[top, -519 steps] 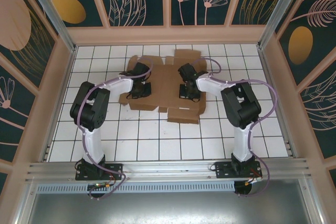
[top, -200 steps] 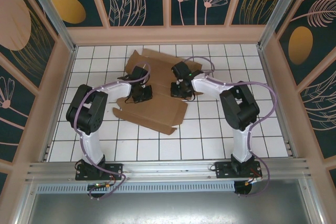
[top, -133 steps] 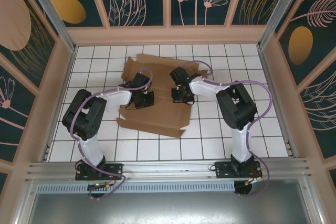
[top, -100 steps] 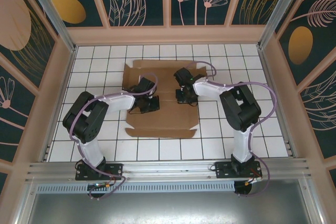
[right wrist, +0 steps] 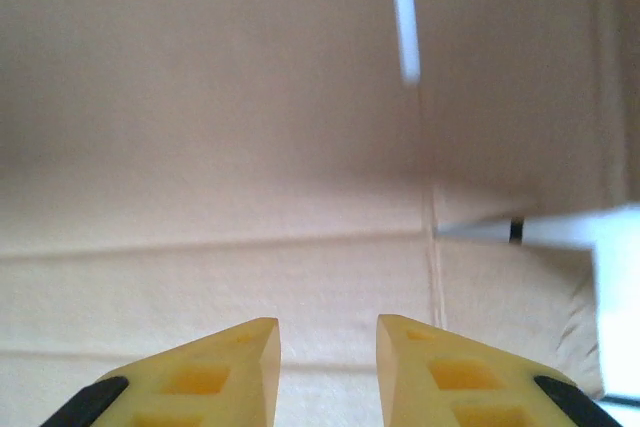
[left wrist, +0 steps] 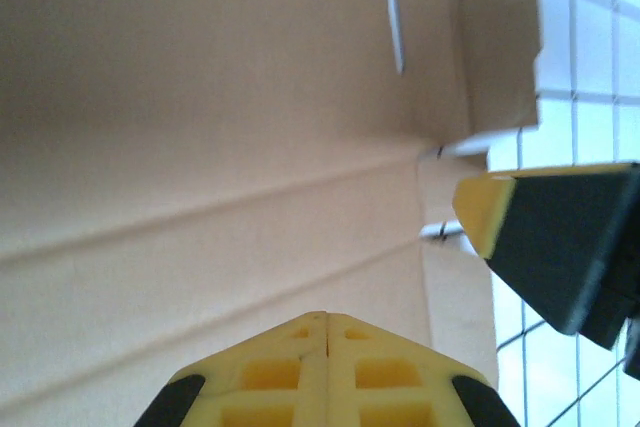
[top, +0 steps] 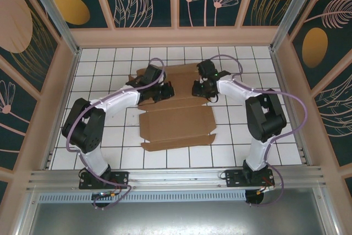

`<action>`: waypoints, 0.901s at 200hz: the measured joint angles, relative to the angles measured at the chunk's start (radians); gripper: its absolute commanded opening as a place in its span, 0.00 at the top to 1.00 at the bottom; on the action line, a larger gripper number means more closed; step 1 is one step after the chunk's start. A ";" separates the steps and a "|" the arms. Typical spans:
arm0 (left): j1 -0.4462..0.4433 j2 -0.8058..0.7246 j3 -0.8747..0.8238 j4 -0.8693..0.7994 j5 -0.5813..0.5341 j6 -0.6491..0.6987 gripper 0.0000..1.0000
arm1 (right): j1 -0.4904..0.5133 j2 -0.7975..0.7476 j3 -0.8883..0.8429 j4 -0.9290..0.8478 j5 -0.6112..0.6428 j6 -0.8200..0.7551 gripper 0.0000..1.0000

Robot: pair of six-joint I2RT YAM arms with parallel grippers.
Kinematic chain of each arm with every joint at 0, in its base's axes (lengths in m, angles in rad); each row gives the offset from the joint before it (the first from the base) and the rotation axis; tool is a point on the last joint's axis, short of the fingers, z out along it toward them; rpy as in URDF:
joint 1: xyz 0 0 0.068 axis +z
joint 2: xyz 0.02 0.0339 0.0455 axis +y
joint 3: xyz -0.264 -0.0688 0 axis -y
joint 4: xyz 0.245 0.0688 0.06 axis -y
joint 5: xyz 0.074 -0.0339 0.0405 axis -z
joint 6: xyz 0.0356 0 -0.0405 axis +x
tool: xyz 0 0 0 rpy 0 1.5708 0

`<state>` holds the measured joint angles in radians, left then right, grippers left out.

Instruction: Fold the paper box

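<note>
The paper box (top: 176, 127) is a creased brown cardboard sheet with flaps, lying mid-floor on the white tiles. Its far part (top: 181, 75) stands up a little behind both grippers. My left gripper (top: 165, 91) hovers over the sheet's far left part. In the left wrist view its fingertips (left wrist: 327, 318) meet, shut, with nothing between them, just above the cardboard (left wrist: 200, 147). My right gripper (top: 199, 88) is over the far right part. Its jaws (right wrist: 327, 329) stand apart with bare cardboard (right wrist: 200, 147) beyond them. One right finger (left wrist: 540, 237) shows at the right of the left wrist view.
A narrow slot (right wrist: 403, 17) and crease lines mark the cardboard near the grippers. Wooden walls (top: 176, 37) enclose the tiled floor (top: 264, 136) at the back and sides. An aluminium rail (top: 176, 177) runs along the near edge.
The sheet has turned and its near half still lies flat towards the arm bases. Both grippers have moved farther back. The right jaws have opened and let go; the left stayed shut.
</note>
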<state>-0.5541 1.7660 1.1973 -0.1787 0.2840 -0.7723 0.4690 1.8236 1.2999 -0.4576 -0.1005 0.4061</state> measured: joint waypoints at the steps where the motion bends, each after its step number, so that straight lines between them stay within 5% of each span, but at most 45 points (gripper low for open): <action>1: 0.002 0.000 0.001 0.002 0.000 0.000 0.97 | -0.002 -0.001 0.000 0.002 -0.001 0.000 0.63; 85: 0.076 0.302 0.092 0.067 0.051 -0.063 1.00 | -0.180 -0.026 -0.009 0.201 -0.085 0.122 0.52; 180: 0.076 0.355 0.119 0.137 0.092 -0.064 1.00 | -0.366 -0.026 -0.075 0.221 -0.137 0.083 0.33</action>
<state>-0.4786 2.1208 1.3167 -0.0418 0.3759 -0.8364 0.1028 1.7981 1.2251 -0.2363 -0.2375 0.4892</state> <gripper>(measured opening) 0.045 0.662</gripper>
